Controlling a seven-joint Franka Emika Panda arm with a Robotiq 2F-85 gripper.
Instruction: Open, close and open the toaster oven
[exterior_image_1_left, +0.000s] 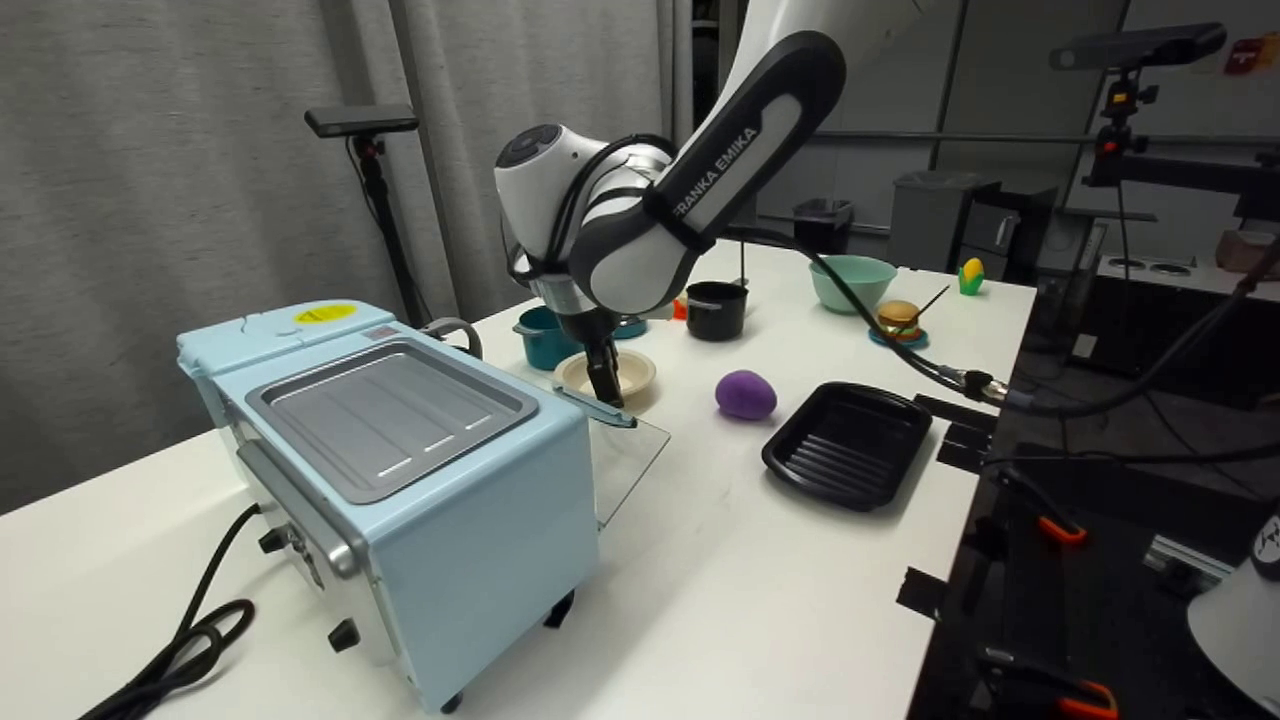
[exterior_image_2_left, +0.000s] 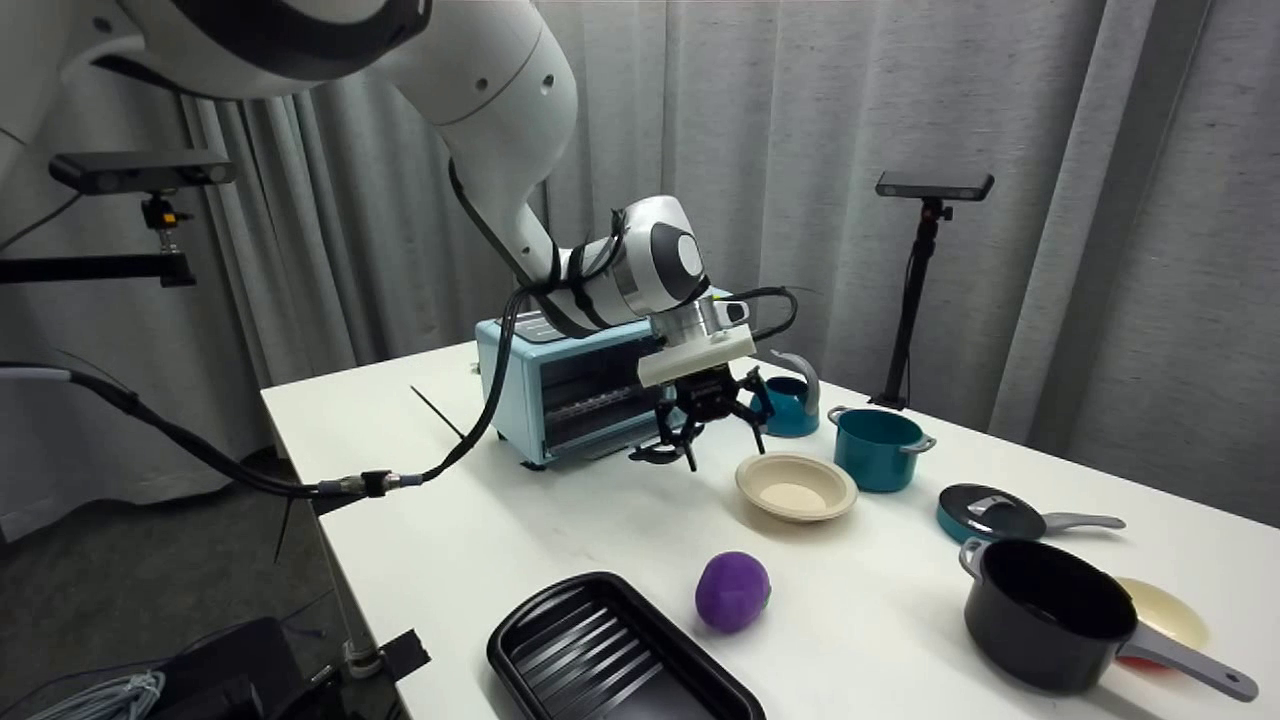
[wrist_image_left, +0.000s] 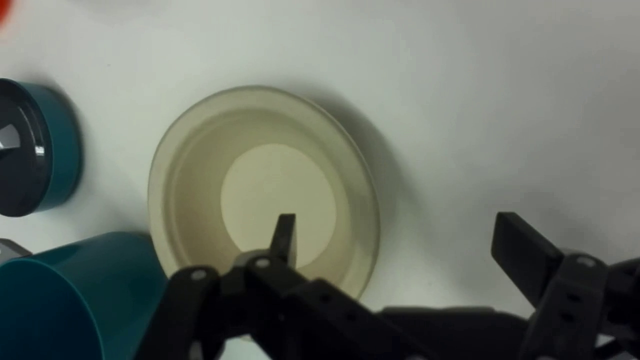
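The light blue toaster oven (exterior_image_1_left: 490, 545) stands on the white table, also seen in an exterior view as the toaster oven (exterior_image_2_left: 513, 400) with its dark inside and a wire rack showing. Its glass door (exterior_image_1_left: 622, 465) is folded down and sticks out from the front, with the door handle (exterior_image_1_left: 597, 407) along its outer edge. My gripper (exterior_image_2_left: 726, 460) hangs just in front of the door, pointing down near a beige bowl (exterior_image_2_left: 795, 487). In the wrist view the gripper (wrist_image_left: 397, 215) is open, fingers wide apart with nothing between them; its left fingertip overlaps the bowl. Contact with the handle cannot be told.
A teal pot (exterior_image_2_left: 875, 452) and teal kettle (exterior_image_2_left: 787, 407) stand beyond the bowl. Towards the table's near side lie a purple toy eggplant (exterior_image_2_left: 732, 592) and a black tray (exterior_image_1_left: 848, 445). A dark saucepan (exterior_image_2_left: 1045, 615) stands farther off. The oven's cord (exterior_image_1_left: 190, 650) trails behind it.
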